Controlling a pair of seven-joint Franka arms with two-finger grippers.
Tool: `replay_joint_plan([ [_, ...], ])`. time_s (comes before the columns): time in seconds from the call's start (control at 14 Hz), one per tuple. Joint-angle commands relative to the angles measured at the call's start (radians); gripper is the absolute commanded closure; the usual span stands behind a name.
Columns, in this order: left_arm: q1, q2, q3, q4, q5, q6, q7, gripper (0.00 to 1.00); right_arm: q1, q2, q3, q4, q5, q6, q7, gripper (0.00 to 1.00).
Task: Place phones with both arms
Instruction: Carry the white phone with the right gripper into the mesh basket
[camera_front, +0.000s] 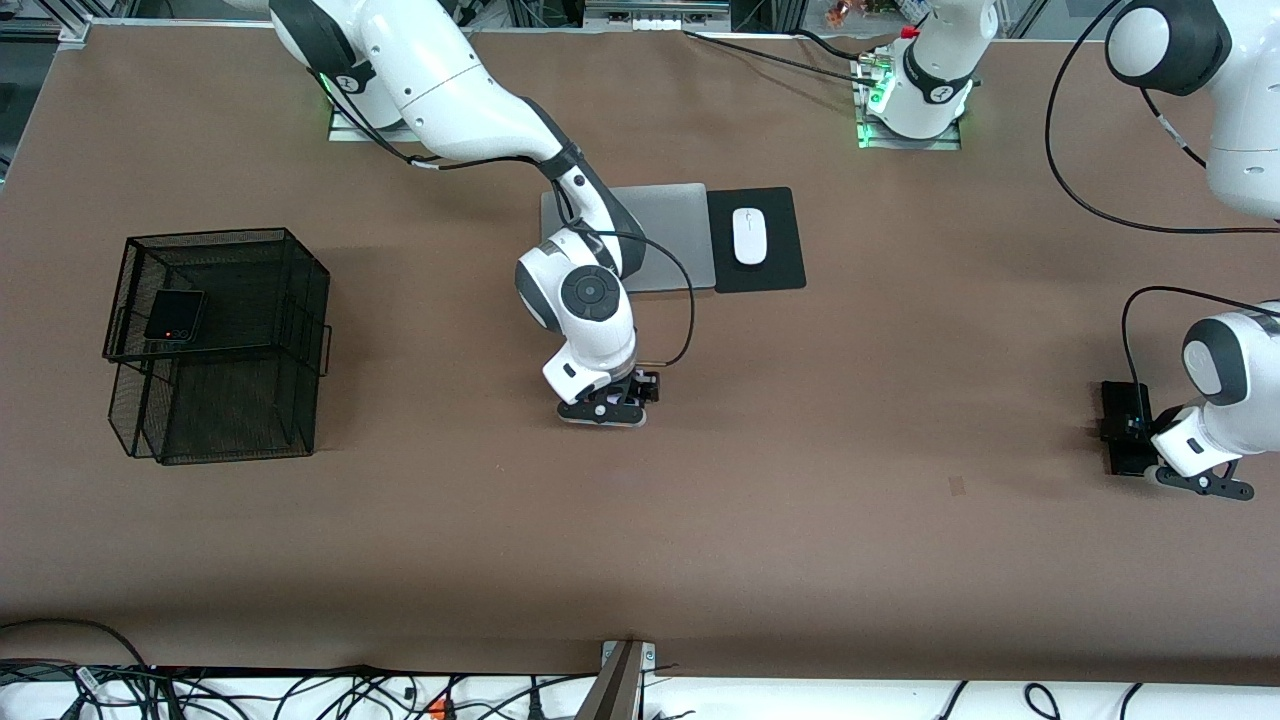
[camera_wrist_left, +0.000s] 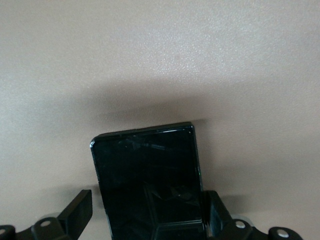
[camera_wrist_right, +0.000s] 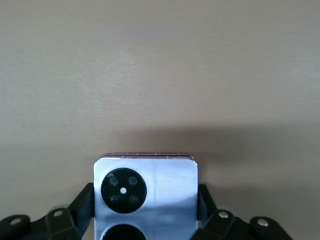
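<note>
While the front view hides both, right hand (camera_wrist_right: 145, 210) grips lilac-white phone (camera_wrist_right: 150, 190), open left hand (camera_wrist_left: 150, 210) straddles black slab (camera_wrist_left: 150, 180).

We see grey laptop (camera_front: 655, 235) flat on brown table (camera_front: 800, 520), white mouse (camera_front: 749, 236) on black mouse pad (camera_front: 757, 240) just beside it; black wire basket (camera_front: 215, 340) toward right arm's end.

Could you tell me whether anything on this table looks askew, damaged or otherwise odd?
Nothing stands out. The small black folded phone lies in the black wire-mesh basket. The right gripper brackets the lilac-white phone, the left gripper the long black slab phone.
</note>
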Motion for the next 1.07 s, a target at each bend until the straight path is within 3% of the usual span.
replay_joint_plan([
  [0.0, 0.033, -0.015, -0.01, -0.02, -0.008, 0.009, 0.01, 0.0, -0.078, -0.168, -0.001, -0.005, -0.001, -0.243, -0.041, 0.98],
  [0.14, 0.041, -0.015, -0.009, -0.02, -0.092, 0.01, 0.008, 0.0, -0.155, -0.264, -0.002, -0.004, 0.006, -0.398, -0.139, 0.97],
  [0.36, 0.041, -0.013, -0.009, -0.02, -0.105, 0.012, 0.005, 0.0, -0.288, -0.364, -0.008, -0.005, 0.026, -0.572, -0.306, 0.97],
  [0.43, 0.039, -0.015, -0.009, -0.018, -0.103, 0.012, 0.001, 0.0, -0.331, -0.385, -0.026, -0.005, 0.022, -0.627, -0.377, 0.97],
  [0.57, 0.035, -0.015, -0.009, -0.018, -0.1, 0.012, 0.001, 0.03, -0.358, -0.407, -0.133, -0.013, 0.019, -0.689, -0.565, 0.97],
  [0.78, 0.033, -0.016, -0.009, -0.017, -0.094, 0.01, 0.002, 0.25, -0.364, -0.405, -0.308, -0.099, 0.028, -0.665, -0.848, 0.97],
  [1.0, 0.033, -0.018, -0.009, -0.015, -0.091, 0.009, 0.002, 0.51, -0.483, -0.395, -0.333, -0.247, 0.034, -0.426, -1.09, 0.97],
])
